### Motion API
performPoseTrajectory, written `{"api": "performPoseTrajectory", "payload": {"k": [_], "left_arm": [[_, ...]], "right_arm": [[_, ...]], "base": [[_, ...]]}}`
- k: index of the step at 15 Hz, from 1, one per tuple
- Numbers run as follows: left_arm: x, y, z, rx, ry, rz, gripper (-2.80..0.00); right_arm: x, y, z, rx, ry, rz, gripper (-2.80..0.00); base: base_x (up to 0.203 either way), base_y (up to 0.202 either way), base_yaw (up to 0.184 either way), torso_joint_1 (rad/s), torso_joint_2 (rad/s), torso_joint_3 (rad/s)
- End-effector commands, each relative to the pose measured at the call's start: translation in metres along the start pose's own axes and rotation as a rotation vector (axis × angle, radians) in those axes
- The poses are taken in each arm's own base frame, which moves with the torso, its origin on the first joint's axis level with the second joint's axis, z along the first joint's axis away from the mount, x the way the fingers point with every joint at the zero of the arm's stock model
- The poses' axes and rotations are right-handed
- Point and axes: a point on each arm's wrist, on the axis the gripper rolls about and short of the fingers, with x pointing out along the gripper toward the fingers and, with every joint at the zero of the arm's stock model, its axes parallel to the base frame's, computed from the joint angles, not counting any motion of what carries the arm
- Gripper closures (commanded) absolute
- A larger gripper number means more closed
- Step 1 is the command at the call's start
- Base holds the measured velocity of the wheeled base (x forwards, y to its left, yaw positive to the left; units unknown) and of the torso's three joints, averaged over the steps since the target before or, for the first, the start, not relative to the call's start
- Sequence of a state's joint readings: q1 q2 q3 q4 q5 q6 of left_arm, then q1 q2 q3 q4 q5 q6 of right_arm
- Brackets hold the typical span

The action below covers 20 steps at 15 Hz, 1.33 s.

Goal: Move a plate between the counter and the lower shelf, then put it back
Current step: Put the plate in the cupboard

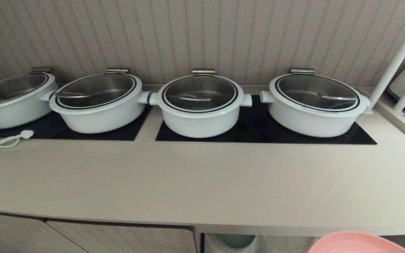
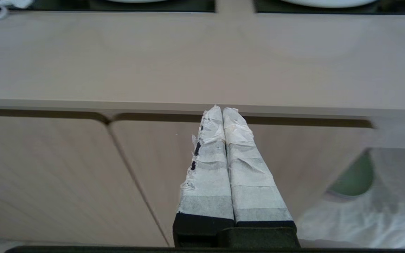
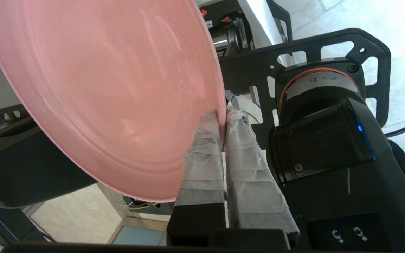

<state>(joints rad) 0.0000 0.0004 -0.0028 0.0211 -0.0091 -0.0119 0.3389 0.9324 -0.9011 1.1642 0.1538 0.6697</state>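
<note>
Plate [image 3: 111, 98] rim is pinched between the right gripper [image 3: 223, 117] fingers — held below the counter [image 1: 202, 182] front edge, off every surface. Left gripper [image 2: 223, 116] is clenched empty before the counter's front edge.

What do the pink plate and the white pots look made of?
The plate, pinched at its rim by the right gripper: probably matte glazed ceramic or melamine; fine speckles, soft sheen, faint rings. The white pots: glossy enamel or ceramic bodies, with see-through lids, likely glass, and metal hinges.
</note>
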Motion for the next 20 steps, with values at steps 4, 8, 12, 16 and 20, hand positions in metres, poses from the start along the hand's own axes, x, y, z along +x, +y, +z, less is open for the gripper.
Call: {"api": "performPoseTrajectory", "payload": {"k": [4,8,12,16,20], "left_arm": [[0.0,0.0,-0.0001,0.0,0.0,0.0,0.0],[-0.0001,0.0,0.0,0.0,0.0,0.0,0.0],[-0.0001,0.0,0.0,0.0,0.0,0.0,0.0],[-0.0001,0.0,0.0,0.0,0.0,0.0,0.0],[-0.0001,0.0,0.0,0.0,0.0,0.0,0.0]], "right_arm": [[-0.0009,-0.0015,-0.0021,0.006,0.0,0.001,0.0],[-0.001,-0.0016,-0.0023,0.005,-0.001,0.002,0.0],[-0.0012,-0.0025,-0.0036,0.007,0.007,-0.004,0.0],[-0.0015,-0.0028,-0.0042,0.002,0.006,-0.001,0.0],[-0.0014,-0.003,-0.0045,-0.001,0.008,-0.001,0.0]], "base": [[0.0,-0.192,0.002,0.003,0.0,0.006],[0.0,-0.193,0.001,0.004,0.0,0.0],[0.0,-0.195,0.0,0.002,0.0,0.003],[0.0,-0.195,0.001,0.003,0.0,0.004],[0.0,-0.195,0.0,0.005,0.0,0.0]]}}
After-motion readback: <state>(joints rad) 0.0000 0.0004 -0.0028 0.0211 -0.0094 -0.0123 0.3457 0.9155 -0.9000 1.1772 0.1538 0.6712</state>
